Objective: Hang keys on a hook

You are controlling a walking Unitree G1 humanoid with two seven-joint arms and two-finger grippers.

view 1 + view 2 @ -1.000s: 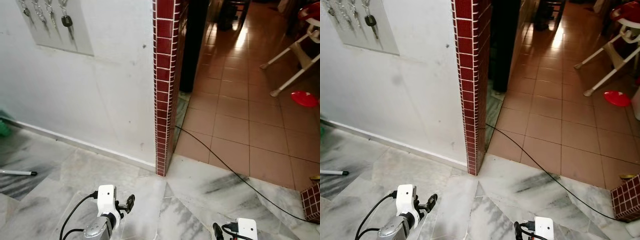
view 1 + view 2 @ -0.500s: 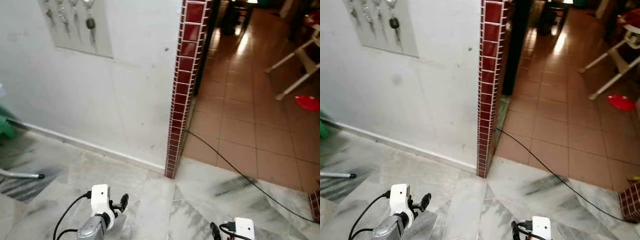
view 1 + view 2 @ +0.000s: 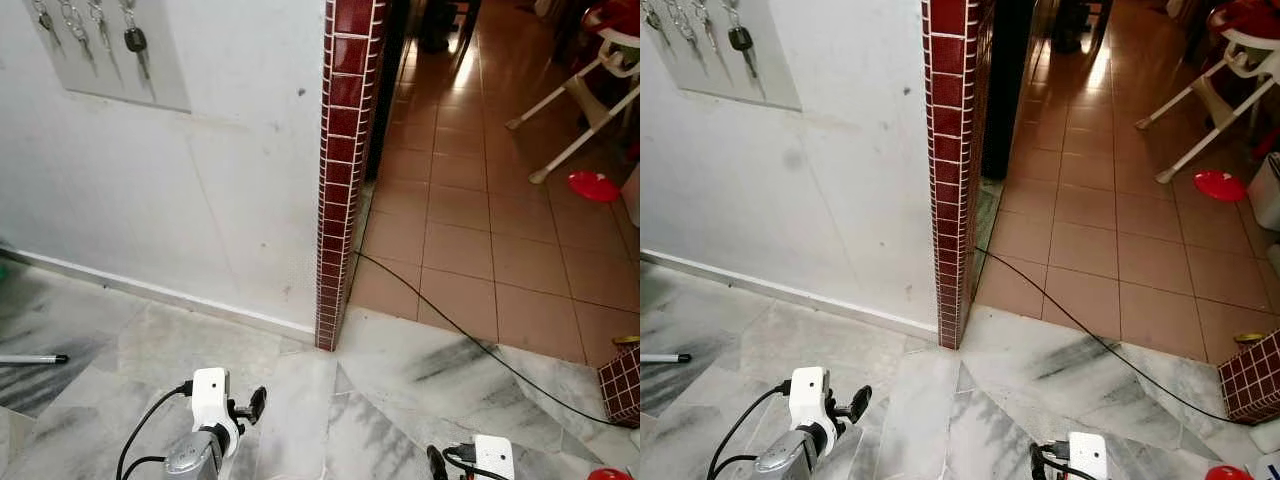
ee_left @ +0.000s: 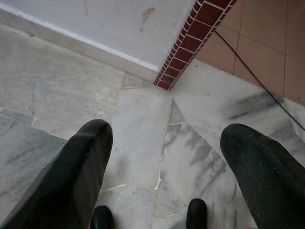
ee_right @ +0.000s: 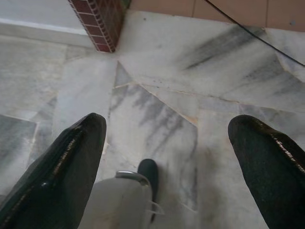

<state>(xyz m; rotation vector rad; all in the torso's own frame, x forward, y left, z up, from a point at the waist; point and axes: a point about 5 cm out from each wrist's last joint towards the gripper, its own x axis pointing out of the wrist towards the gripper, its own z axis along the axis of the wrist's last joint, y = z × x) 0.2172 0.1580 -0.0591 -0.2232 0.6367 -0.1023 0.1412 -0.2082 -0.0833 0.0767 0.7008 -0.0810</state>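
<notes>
**Q:** Low over the grey-veined marble floor (image 3: 420,390), how were the two grippers held?

**A:** The left gripper (image 4: 162,157) hung with its black fingers (image 4: 81,171) spread wide, nothing between them; the wrist view looked past them to bare slabs. The right gripper (image 5: 167,162) hung likewise, fingers (image 5: 62,167) apart and empty. Both silver arms sat low, a posture that suits walking more than reaching.

**Q:** Where were the keys?

**A:** Several bunches of metal keys (image 3: 90,25), one black-headed, hung in a row on a pale grey wall panel (image 3: 150,85) high on the white plastered wall (image 3: 230,170), well above both grippers. Whether these included the task's own keys could not be judged: empty grippers fit either keys hung up or keys waiting somewhere else.

**Q:** What lay beyond?

**A:** A dark red tiled pillar edge (image 3: 340,180) ended the wall; past it ran terracotta floor tiles (image 3: 470,200), crossed by a thin black cable (image 3: 470,340), probably left trailing and a trip hazard.
</notes>
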